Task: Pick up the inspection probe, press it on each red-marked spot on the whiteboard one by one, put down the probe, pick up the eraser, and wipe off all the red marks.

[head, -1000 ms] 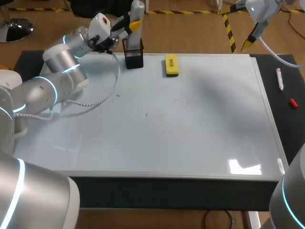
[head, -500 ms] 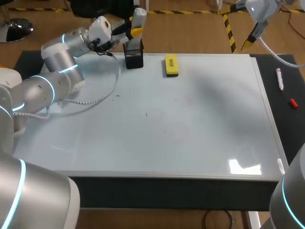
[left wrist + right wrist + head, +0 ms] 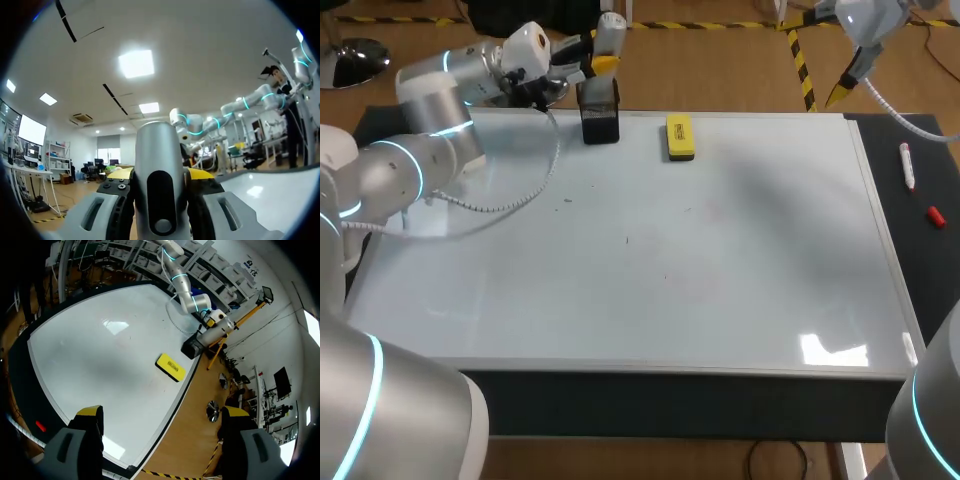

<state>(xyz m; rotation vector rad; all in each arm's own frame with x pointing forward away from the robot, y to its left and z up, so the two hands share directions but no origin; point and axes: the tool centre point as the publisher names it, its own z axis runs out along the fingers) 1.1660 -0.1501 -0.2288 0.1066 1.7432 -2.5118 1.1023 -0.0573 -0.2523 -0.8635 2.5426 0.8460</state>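
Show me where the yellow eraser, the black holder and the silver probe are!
yellow eraser (image 3: pixel 680 137): head view, middle of its top face.
black holder (image 3: pixel 601 125): head view, its front wall.
inspection probe (image 3: pixel 155 150): left wrist view, its silver body above the dark button.

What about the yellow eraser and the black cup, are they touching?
Apart. The head view shows bare whiteboard between the eraser and the black cup.

Silver-grey cylindrical probe (image 3: pixel 609 30) with a black oval button is standing near upright, sitting clamped between the left gripper (image 3: pixel 602 58) fingers, right by the black box holder (image 3: pixel 601 112) at the board's far edge. Yellow rectangular block eraser (image 3: pixel 680 137) is lying flat on the large white whiteboard (image 3: pixel 720 280), near its far edge. Faint specks (image 3: pixel 627 239) are showing mid-board, colour unclear.
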